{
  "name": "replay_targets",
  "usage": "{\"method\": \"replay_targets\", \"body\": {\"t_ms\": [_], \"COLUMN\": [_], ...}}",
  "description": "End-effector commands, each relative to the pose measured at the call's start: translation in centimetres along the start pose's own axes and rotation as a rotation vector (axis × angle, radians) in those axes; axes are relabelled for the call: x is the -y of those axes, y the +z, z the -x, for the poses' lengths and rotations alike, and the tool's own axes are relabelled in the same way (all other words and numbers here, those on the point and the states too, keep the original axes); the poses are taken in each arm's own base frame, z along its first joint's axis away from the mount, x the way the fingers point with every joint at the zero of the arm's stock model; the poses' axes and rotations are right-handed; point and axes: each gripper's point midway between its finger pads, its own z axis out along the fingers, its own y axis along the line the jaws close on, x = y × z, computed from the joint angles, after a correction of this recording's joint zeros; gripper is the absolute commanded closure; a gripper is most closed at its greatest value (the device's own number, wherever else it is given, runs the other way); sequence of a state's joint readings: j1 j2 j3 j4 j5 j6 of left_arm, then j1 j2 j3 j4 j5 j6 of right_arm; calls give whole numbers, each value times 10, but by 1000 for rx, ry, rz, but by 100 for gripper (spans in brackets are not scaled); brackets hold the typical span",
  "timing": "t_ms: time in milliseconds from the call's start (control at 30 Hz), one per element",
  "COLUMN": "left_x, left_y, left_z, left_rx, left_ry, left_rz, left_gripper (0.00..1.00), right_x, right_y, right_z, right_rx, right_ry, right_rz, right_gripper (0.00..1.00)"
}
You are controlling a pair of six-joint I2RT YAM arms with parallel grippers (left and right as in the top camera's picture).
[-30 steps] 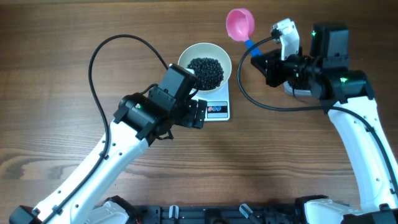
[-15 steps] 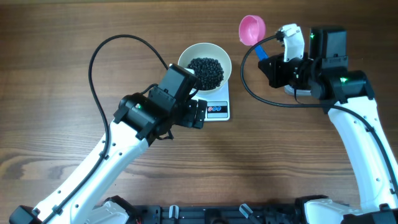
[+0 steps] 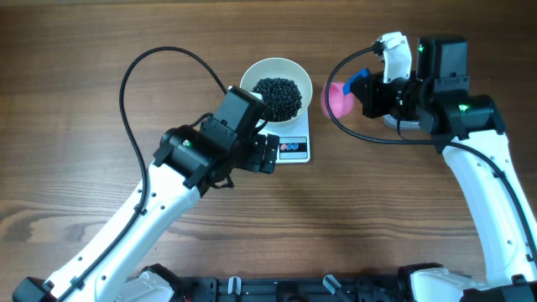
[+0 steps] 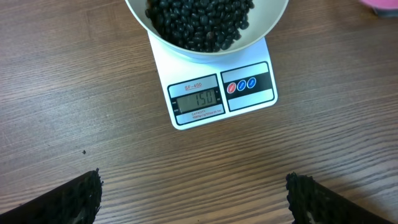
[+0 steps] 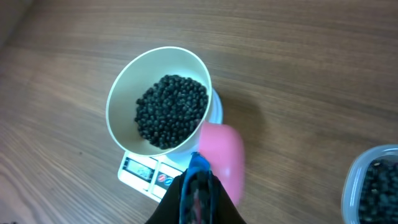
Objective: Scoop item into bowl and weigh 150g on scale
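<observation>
Nearest: left gripper [image 4: 194, 202], fingers spread to the full, gripping nothing, poised over bare grained wooden table [image 4: 74, 112] just short of scale [image 4: 222, 99]. Flat, white, square, three round coloured buttons. Reads 150 on grey display [image 4: 197, 98].

Beyond, seated on scale: round smooth white bowl [image 4: 205, 55], heaped with small glossy black beans [image 4: 199, 18].

Further right: right gripper [image 5: 198, 193], clamped tight on blue handle [image 5: 198, 171] of pink plastic scoop [image 5: 224, 155], just beside bowl; contents not discernible.

Farthest: clear tub [image 5: 373, 180], more beans inside.

Left to do, probably: bring scoop into bowl.
</observation>
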State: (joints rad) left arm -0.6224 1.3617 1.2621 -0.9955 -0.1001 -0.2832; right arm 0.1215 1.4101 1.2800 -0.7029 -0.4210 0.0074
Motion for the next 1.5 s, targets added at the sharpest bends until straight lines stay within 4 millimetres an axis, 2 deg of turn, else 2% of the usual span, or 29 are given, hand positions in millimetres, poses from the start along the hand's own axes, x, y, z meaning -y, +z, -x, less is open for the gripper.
{"method": "replay_targets", "body": {"t_ms": [0, 133, 267, 333, 400, 500, 700, 800, 933, 1000, 1233, 1367, 1467], "left_x": [3, 3, 3, 3, 3, 3, 3, 3, 3, 3, 3, 3, 3], "left_y": [-3, -3, -3, -3, -3, -3, -3, -3, -3, -3, -3, -3, -3], "left_z": [4, 4, 4, 4, 4, 4, 4, 4, 4, 4, 4, 4, 4], "left_rx": [11, 11, 11, 11, 11, 11, 11, 11, 11, 11, 11, 11, 11], "left_ry": [-7, -7, -7, -7, -7, -7, -7, -7, -7, -7, -7, -7, -7], "left_rz": [-8, -8, -8, -8, -8, -8, -8, -8, -8, -8, -8, -8, -8], "left_gripper": [0, 0, 0, 0, 0, 0, 0, 0, 0, 0, 0, 0, 0], "right_x": [4, 4, 0, -14, -25, -37, -83, -81, -78, -75, -70, -80, -72], "right_y": [-1, -1, -6, -11, -13, -2, 35, 54, 70, 79, 96, 106, 122], "right_z": [8, 14, 54, 73, 78, 70, 53, 46, 47, 41, 31, 22, 20], "right_rx": [15, 39, 199, 279, 301, 265, 205, 170, 170, 145, 105, 87, 82], "right_ry": [-4, -23, -92, -140, -162, -171, -300, -297, -301, -291, -274, -350, -378], "right_rz": [-22, -22, -15, 52, 112, 191, 300, 262, 263, 264, 264, 282, 195], "right_gripper": [96, 96, 96, 96, 96, 96, 96, 96, 96, 96, 96, 96, 96]}}
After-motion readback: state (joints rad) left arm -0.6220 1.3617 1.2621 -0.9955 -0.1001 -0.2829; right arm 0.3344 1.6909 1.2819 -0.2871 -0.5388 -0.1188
